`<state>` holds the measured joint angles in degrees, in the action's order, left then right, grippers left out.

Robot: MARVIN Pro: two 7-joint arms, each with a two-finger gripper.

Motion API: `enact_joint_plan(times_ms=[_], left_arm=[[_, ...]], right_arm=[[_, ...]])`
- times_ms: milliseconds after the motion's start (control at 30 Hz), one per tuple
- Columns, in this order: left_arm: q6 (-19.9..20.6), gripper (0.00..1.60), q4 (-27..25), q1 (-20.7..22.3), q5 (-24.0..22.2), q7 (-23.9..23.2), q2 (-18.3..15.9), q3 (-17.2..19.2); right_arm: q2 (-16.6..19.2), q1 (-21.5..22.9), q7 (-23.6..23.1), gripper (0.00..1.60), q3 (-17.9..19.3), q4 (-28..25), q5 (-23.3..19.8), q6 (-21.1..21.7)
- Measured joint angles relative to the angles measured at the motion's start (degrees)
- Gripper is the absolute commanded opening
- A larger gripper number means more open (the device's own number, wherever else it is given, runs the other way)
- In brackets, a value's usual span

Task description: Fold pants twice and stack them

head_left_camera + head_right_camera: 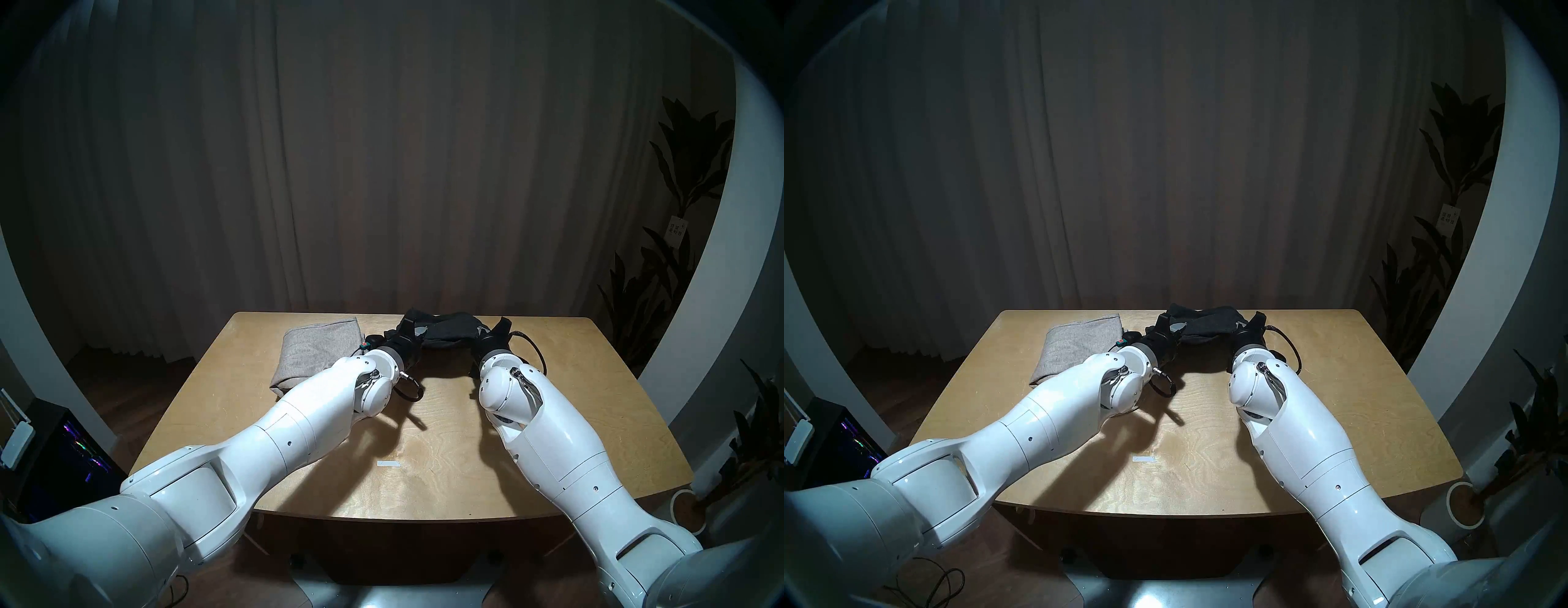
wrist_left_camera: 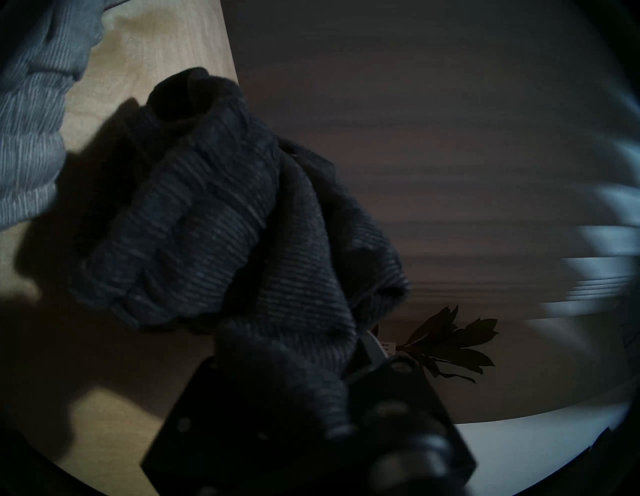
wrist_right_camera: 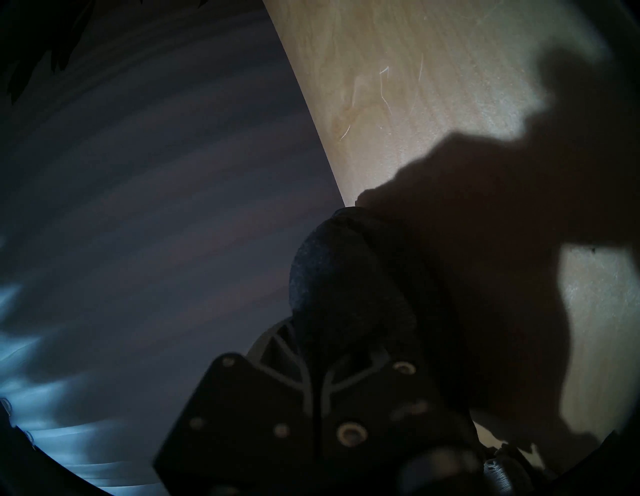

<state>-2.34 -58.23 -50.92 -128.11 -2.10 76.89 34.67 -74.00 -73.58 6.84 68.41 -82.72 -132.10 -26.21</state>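
1. A light wooden table [image 1: 424,424] with rounded corners stood before a dark pleated curtain [image 1: 382,148].
2. Both white robot arms reached forward over the tabletop toward its far edge, roughly side by side.
3. The black ribbed-knit pants [image 1: 452,331] hung bunched between the two grippers at the far middle of the table, sagging in the centre. The head views did not settle whether the low part touched the wood.
4. The left gripper [image 1: 409,329] had its jaws pressed together, pinching one end of the black pants. In the left wrist view the dark ribbed fabric [image 2: 221,221] spilled from the black gripper body and draped away over the table's edge.
5. The right gripper [image 1: 500,331] likewise had its jaws squeezed tight on the other end of the same garment. In the right wrist view a dark wad of cloth [image 3: 339,277] sat right at the gripper's front, with a broad shadow across the wood beside it.
6. The light heather-grey knit pants [image 1: 318,352] lay folded into a flat rectangle at the far left part of the table, just beside the left gripper and partly hidden by the left forearm. A corner of them [image 2: 31,121] showed in the left wrist view.
7. A small white strip of tape [image 1: 388,463] lay on the near middle of the table, well apart from both garments.
8. Dark leafy houseplants [image 1: 679,178] stood at the right side of the room.
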Motion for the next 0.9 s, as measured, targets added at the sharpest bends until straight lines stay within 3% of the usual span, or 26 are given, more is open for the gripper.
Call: enact_joint_plan(times_ms=[500,900], left_arm=[[-1.40,0.00,-2.90,1.08,1.80,-0.13,-1.71,1.31],[-1.66,0.00,-2.19,3.80,2.90,-0.07,-1.38,2.66]], right_arm=[[-2.76,2.63,-1.00,0.00,0.53,-1.19,0.04,-1.66],[-4.93,5.73,-1.57,0.00,0.80,-1.51,0.40,-3.23]])
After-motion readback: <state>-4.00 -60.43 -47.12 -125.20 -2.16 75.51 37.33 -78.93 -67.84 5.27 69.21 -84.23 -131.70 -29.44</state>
